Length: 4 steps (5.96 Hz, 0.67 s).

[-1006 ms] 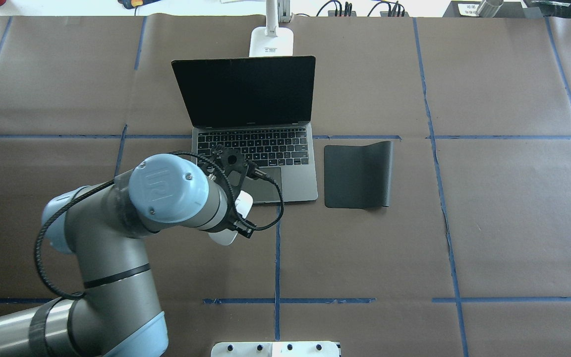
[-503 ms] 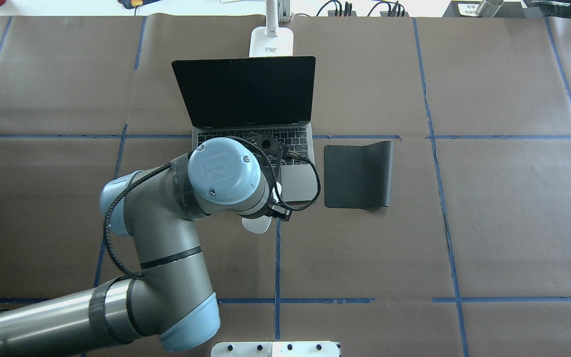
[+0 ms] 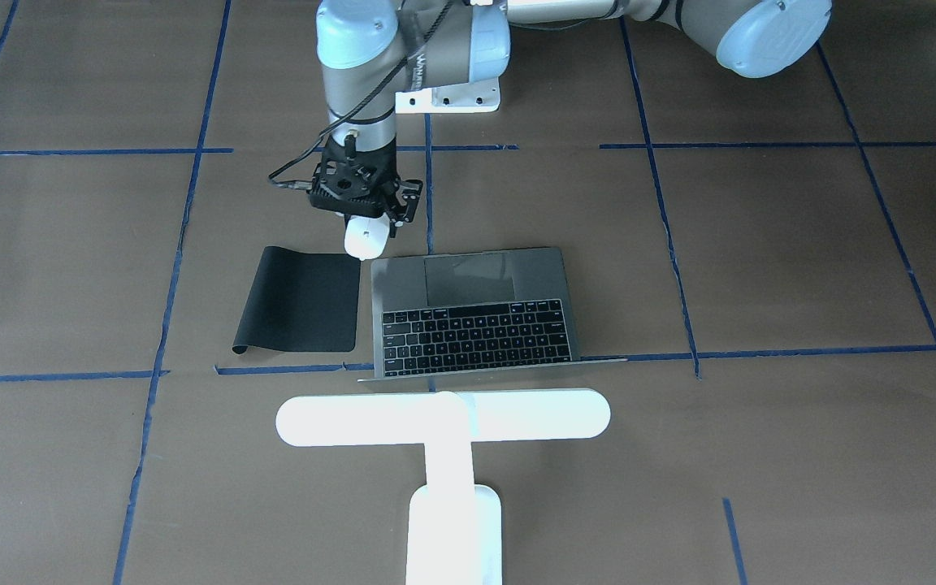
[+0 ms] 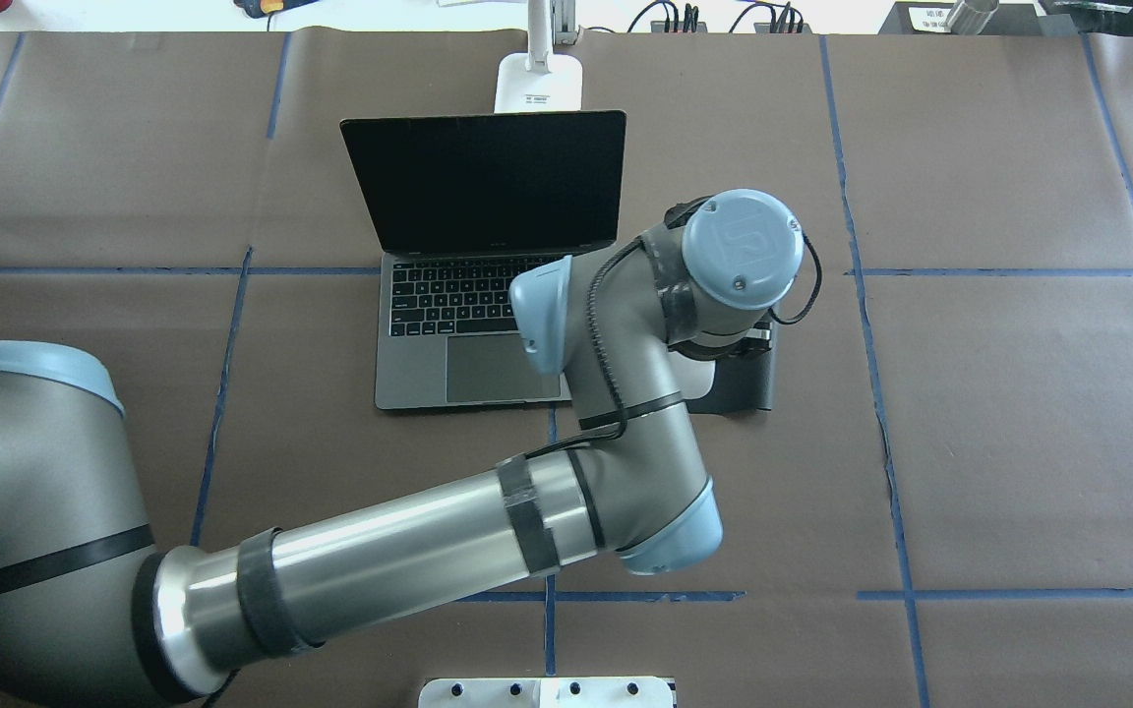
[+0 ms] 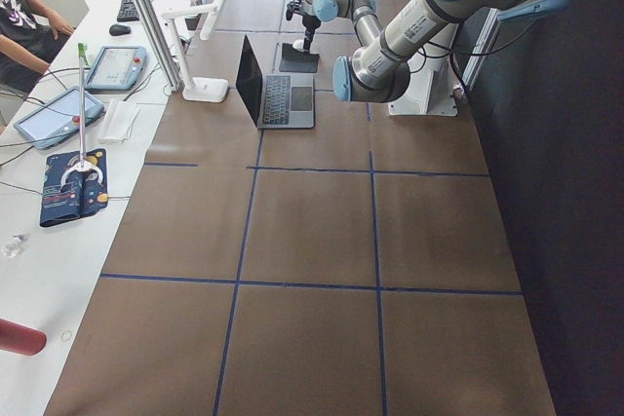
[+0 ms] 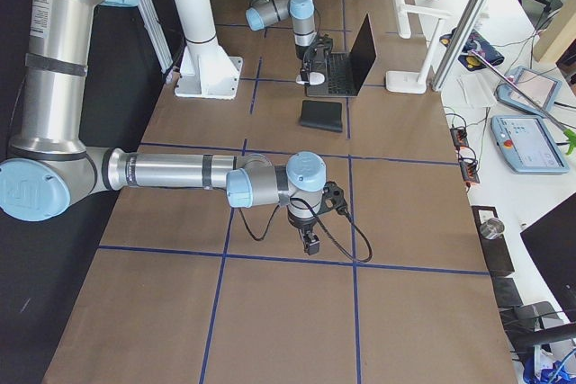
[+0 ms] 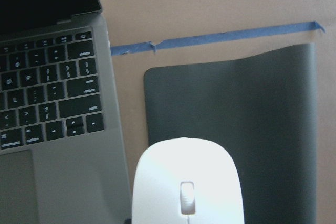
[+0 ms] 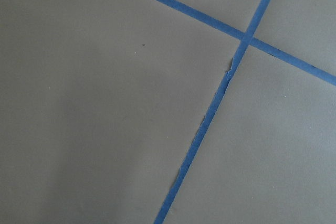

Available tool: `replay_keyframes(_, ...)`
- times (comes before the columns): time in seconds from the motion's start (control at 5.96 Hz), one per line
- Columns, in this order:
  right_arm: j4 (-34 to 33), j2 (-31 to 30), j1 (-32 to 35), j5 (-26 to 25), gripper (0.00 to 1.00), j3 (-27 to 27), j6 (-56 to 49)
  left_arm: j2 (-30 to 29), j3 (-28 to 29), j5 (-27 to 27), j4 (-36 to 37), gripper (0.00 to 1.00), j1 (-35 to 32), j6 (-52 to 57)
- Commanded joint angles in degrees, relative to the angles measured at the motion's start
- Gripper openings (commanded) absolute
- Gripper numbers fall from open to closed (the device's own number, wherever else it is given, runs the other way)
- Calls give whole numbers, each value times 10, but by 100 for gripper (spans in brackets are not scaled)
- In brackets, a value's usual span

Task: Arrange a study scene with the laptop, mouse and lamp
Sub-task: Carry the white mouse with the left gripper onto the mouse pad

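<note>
The dark grey laptop stands open at mid-table, also in the overhead view. The white T-shaped lamp stands behind it, its base at the far edge. My left gripper is shut on the white mouse and holds it above the robot-side edge of the black mat, by the laptop's corner. In the left wrist view the mouse hangs over the mat beside the laptop. My right gripper shows only in the exterior right view, low over the table; it is empty, but I cannot tell whether it is open or shut.
A white bolted mounting block sits at the robot-side table edge. Blue tape lines cross the brown table cover. The mat's outer edge curls up. An operators' bench with tablets runs along the far side.
My left arm has swung to the right with the mouse, from in front of the laptop's trackpad to over the black mat. The laptop, lamp and mat have not moved.
</note>
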Motion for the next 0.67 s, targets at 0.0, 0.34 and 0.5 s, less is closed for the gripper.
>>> replay_keyframes(0.0, 1, 4, 0, 0, 100, -15, -1, -60, 98, 1, -37, 28, -5, -20)
replay_keyframes(0.34, 1, 3, 0, 1, 100, -17, -2, -105, 206, 5, -104, 28, -11, -39)
replay_keyframes(0.5, 1, 3, 0, 1, 100, -17, -2, -105, 212, 9, -106, 77, -12, -35)
